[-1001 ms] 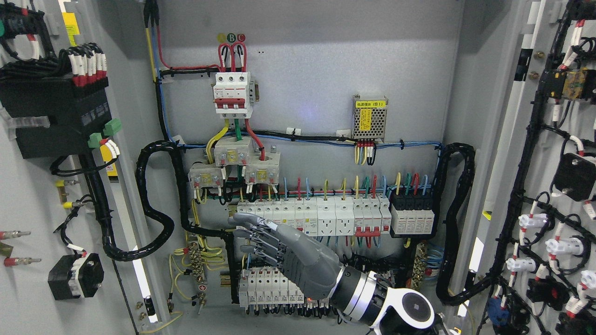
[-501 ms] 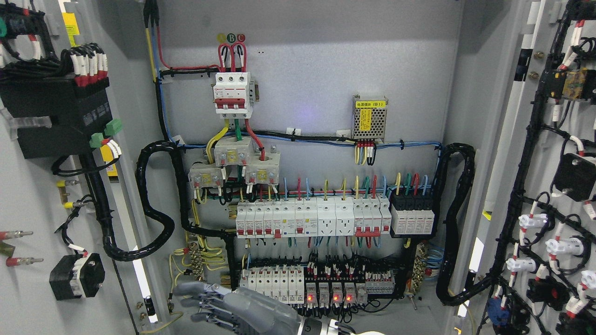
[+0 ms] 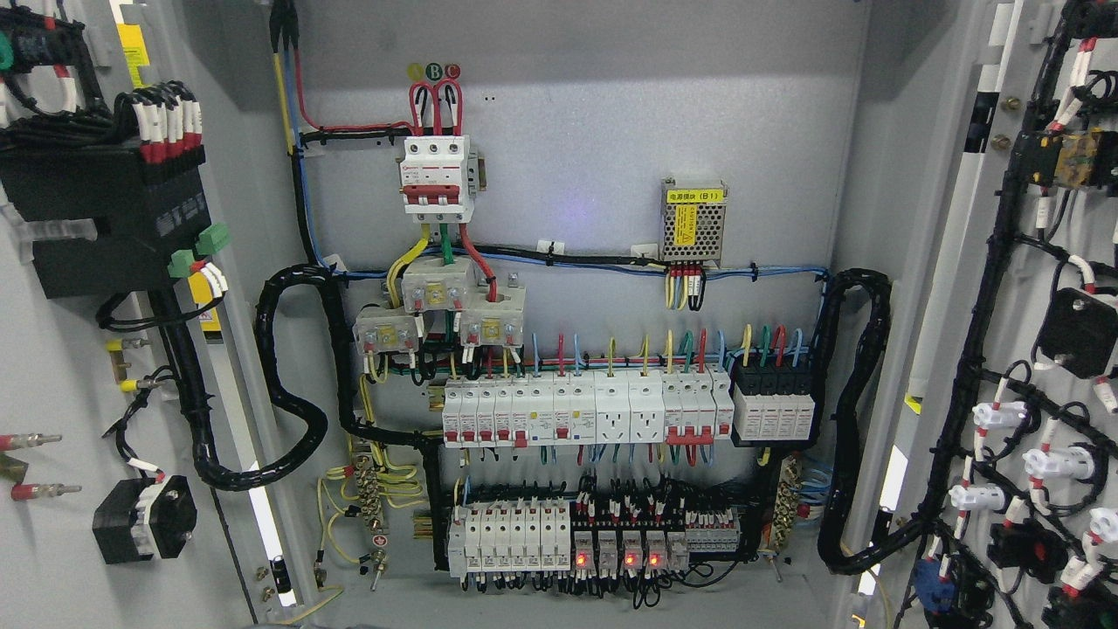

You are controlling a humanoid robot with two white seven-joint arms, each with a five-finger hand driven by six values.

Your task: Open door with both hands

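The electrical cabinet stands wide open. Its left door [image 3: 52, 367] swings out at the picture's left, with a black module and wired parts on its inner face. Its right door [image 3: 1031, 332] swings out at the picture's right, with black cable runs and white connectors on it. Between them the grey back panel [image 3: 594, 114] carries a red and white main breaker [image 3: 437, 177], a row of white breakers [image 3: 581, 411] and a lower row with red lights [image 3: 611, 537]. Neither of my hands shows in the view.
A small metal power supply [image 3: 693, 221] with a yellow label sits at the upper right of the panel. Thick black conduit [image 3: 293, 376] loops from the left door to the panel, and another loop [image 3: 856, 419] runs on the right.
My right hand, held open in front of the breaker rows a second ago, dropped down and to the left, and has now left the view at the bottom edge.
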